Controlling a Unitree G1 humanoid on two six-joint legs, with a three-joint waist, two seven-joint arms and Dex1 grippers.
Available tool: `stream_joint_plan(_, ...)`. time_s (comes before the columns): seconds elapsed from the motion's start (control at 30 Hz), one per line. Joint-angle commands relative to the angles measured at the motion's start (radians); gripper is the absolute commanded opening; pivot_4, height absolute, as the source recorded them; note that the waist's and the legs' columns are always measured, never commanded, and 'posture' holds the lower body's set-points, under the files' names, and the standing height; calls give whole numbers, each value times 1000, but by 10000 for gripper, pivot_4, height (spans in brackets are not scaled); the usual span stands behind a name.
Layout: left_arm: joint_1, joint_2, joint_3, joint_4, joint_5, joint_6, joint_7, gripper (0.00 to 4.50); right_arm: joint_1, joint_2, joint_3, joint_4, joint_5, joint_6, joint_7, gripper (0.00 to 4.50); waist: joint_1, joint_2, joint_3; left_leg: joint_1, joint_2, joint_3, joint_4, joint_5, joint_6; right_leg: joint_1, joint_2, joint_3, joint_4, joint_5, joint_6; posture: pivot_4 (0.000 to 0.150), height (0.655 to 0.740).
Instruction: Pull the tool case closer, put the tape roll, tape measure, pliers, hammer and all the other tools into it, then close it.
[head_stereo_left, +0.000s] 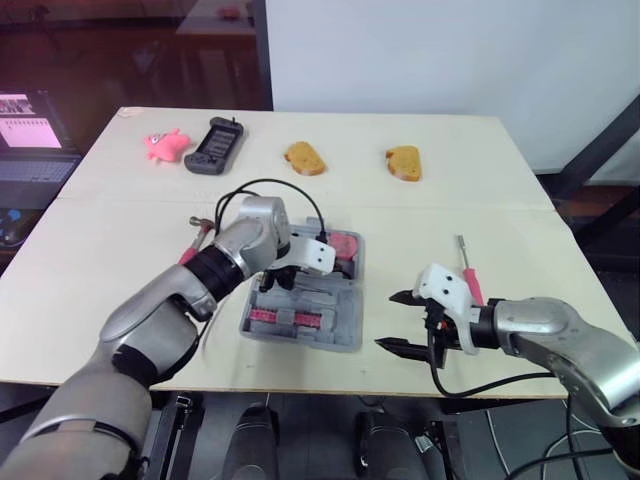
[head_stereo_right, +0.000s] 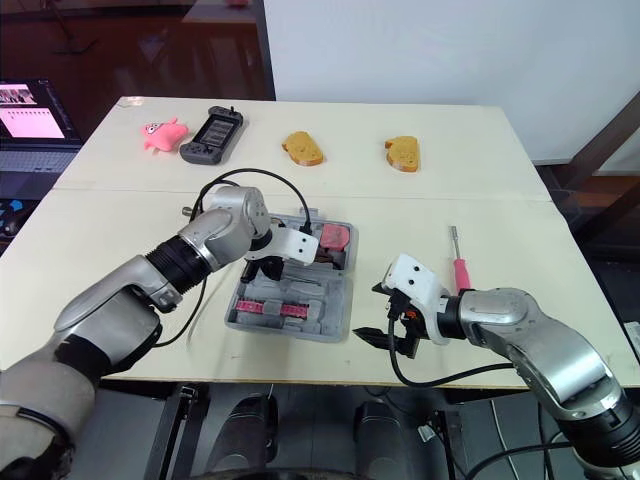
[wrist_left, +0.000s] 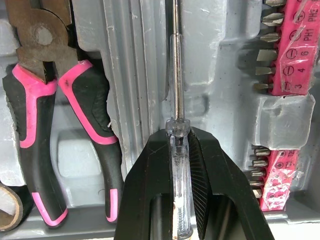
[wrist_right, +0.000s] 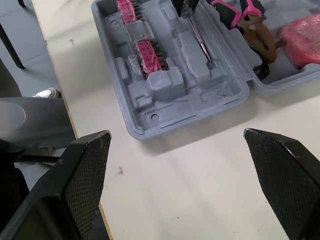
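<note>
The grey tool case (head_stereo_left: 343, 340) lies open near the table's front edge. In it are pink-handled pliers (wrist_left: 85, 95), a pink tape measure (head_stereo_left: 345, 243), part of a tape roll (wrist_left: 10, 207) and pink bit strips (wrist_left: 295, 45). My left gripper (wrist_left: 178, 135) hangs over the case, shut on the clear handle of a thin screwdriver (wrist_left: 176, 100) whose shaft points along a slot. My right gripper (head_stereo_left: 390, 320) hangs open and empty over the table just right of the case. A pink-handled screwdriver (head_stereo_left: 468, 275) lies behind it. A hammer (head_stereo_left: 200, 228) lies left of the case, partly hidden by my left arm.
Along the far side of the table sit a pink toy (head_stereo_left: 165, 144), a dark handheld console (head_stereo_left: 214, 145) and two bread pieces (head_stereo_left: 305, 158) (head_stereo_left: 404, 162). A laptop (head_stereo_left: 30, 140) stands off the table's left edge.
</note>
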Motion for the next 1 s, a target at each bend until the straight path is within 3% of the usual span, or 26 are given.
stream_joint_plan(0.03, -15, -6, 26, -27, 22, -14, 15, 113, -7, 4, -15, -28, 0, 3, -3, 45000, 0, 0, 0, 0, 0, 0, 0, 0, 0, 0, 0, 0, 0, 0, 0, 1500, 7207)
stream_joint_plan(0.6, -7, -16, 31, -44, 27, -8, 8, 113, -23, 10, -13, -36, 4, 26, -7, 45000, -2, 0, 0, 0, 0, 0, 0, 0, 0, 0, 0, 0, 0, 0, 0, 1500, 7207)
stream_joint_plan(0.8, -8, 0, 33, -35, 36, -14, 9, 27759, -29, 9, -10, -33, 1, 32, -3, 45000, 0, 0, 0, 0, 0, 0, 0, 0, 0, 0, 0, 0, 0, 0, 0, 1500, 7207)
stream_joint_plan(1.0, -22, 12, 61, -28, 34, 0, 19, 27759, -38, 11, -3, -30, 1, 35, 2, 45000, -2, 0, 0, 0, 0, 0, 0, 0, 0, 0, 0, 0, 0, 0, 0, 1500, 7207)
